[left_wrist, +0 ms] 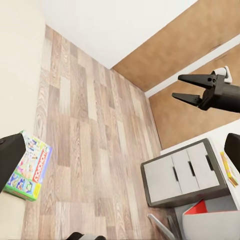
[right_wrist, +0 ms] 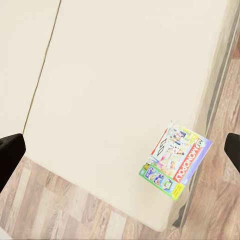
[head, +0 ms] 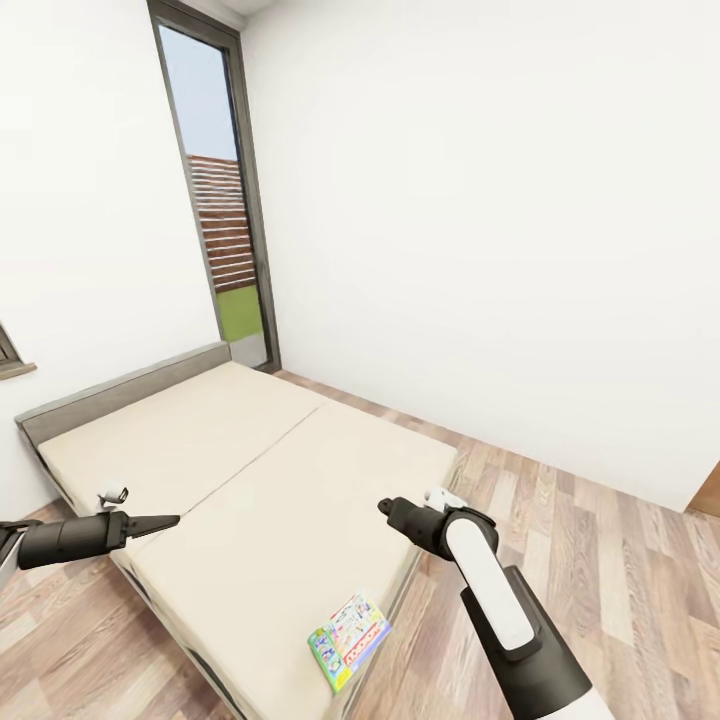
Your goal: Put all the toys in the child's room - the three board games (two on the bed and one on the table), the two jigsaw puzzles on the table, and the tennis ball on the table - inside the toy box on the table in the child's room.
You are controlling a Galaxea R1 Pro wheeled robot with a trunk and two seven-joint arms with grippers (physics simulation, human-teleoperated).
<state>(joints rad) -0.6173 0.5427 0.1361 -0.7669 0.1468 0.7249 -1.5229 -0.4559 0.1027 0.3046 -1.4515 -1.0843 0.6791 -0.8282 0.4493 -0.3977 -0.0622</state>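
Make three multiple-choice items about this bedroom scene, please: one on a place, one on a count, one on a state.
1. Where does the board game lie?
A. near the mattress corner at the foot of the bed
B. against the headboard
C. on the floor

2. How many board games lie on the mattress?
A. none
B. one
C. three

3. How is the right hand?
A. open, holding nothing
B. shut on the game
C. shut on a ball

Answers: 1 A, the box sits by the corner far from the headboard. 2 B, a single printed box shows. 3 A, the left wrist view shows its fingers apart with nothing between.
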